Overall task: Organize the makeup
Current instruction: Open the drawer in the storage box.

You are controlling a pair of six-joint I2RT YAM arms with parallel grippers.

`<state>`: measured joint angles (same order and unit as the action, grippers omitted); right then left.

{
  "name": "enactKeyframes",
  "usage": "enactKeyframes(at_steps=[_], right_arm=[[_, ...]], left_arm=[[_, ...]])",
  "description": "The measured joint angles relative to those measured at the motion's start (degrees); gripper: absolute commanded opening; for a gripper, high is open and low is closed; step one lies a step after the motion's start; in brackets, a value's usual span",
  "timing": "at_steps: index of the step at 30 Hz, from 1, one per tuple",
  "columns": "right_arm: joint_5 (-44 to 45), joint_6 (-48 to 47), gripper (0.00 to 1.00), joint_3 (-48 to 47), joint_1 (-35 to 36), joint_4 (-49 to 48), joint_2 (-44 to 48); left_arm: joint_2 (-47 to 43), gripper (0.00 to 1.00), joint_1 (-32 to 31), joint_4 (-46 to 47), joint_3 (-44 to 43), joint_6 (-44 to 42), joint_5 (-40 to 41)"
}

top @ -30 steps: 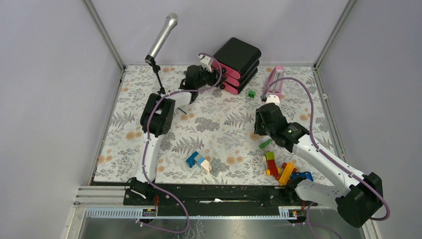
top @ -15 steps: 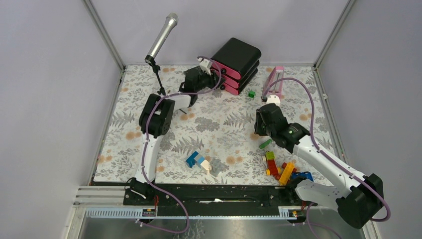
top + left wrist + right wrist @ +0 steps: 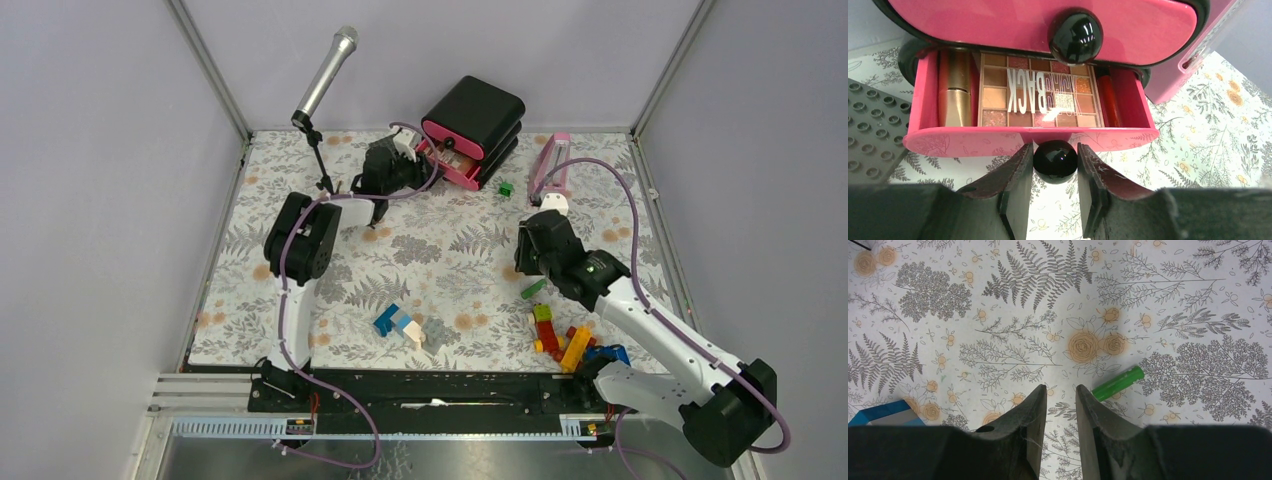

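Observation:
My left gripper point(image 3: 1055, 150) is shut on the black round knob point(image 3: 1055, 161) of a pink drawer point(image 3: 973, 140), which stands pulled out of the black and pink organiser point(image 3: 478, 110). In the drawer lie a rose-gold lipstick point(image 3: 954, 95), a brown palette point(image 3: 1040, 97) and a thin red pencil point(image 3: 1108, 97). The drawer above it, with its own knob point(image 3: 1075, 30), is closed. In the top view the left gripper point(image 3: 408, 152) is at the drawer point(image 3: 452, 165). My right gripper point(image 3: 530, 258) hovers over the mat, slightly open and empty point(image 3: 1060, 390). The other makeup is out of view.
A microphone on a stand point(image 3: 325, 75) is at the back left and a pink metronome point(image 3: 553, 165) at the back right. A green bar point(image 3: 1118, 383) lies by the right fingers. Loose bricks point(image 3: 560, 335) and a blue-white block point(image 3: 398, 322) lie near. A grey baseplate point(image 3: 868, 130) is left of the drawer.
My left gripper has drawn back to the left with the knob, and the lower drawer has slid open. The right arm has shifted only slightly.

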<state>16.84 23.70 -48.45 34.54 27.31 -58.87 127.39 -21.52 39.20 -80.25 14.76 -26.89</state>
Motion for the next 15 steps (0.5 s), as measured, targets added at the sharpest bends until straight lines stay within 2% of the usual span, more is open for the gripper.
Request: enactKeyframes(at_steps=[6,8,10,15], right_arm=[[0.11,0.2,0.38,0.0,0.0,0.94,0.76],[0.26,0.37,0.43,0.0,0.0,1.22,1.11],[0.72,0.68,0.52,0.0,0.0,2.03,1.6],[4.37,2.32,0.57,-0.57,-0.02,5.75,1.79]], left_arm=[[-2.25,0.23,0.0,-0.02,3.32,-0.28,0.48],[-3.1,0.22,0.0,-0.13,4.35,-0.39,0.7],[-4.0,0.21,0.0,-0.2,5.44,-0.44,0.9],[-5.73,0.24,0.0,-0.81,7.52,-0.83,1.22]])
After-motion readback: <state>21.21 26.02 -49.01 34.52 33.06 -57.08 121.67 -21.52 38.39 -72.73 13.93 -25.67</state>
